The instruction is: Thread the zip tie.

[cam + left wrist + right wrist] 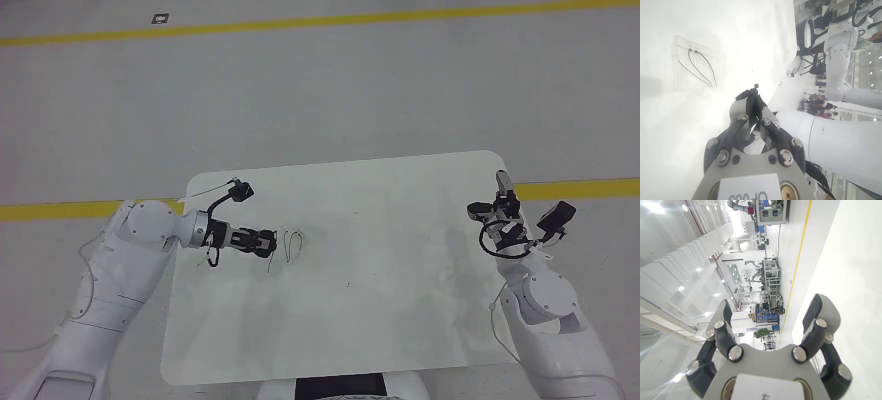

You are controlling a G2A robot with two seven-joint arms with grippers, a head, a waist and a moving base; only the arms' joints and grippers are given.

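Observation:
My left gripper [266, 242] [754, 98] hovers over the left part of the white table [400, 300], shut on a thin black zip tie; the tie's small square head [756, 85] pokes out past the fingertips, and its thin tail sticks out too. Just beyond the gripper, two more black zip ties [292, 246] [702, 68] lie bent in narrow curves on a clear flat plate [720, 56]. My right gripper [503, 190] [770, 309] is at the table's right edge, far from the ties, open with nothing between its fingers.
The table's right edge [512, 250] runs beside my right arm. A yellow floor line [580, 188] passes behind the table. In the wrist views, machines and racks stand in the hall far off.

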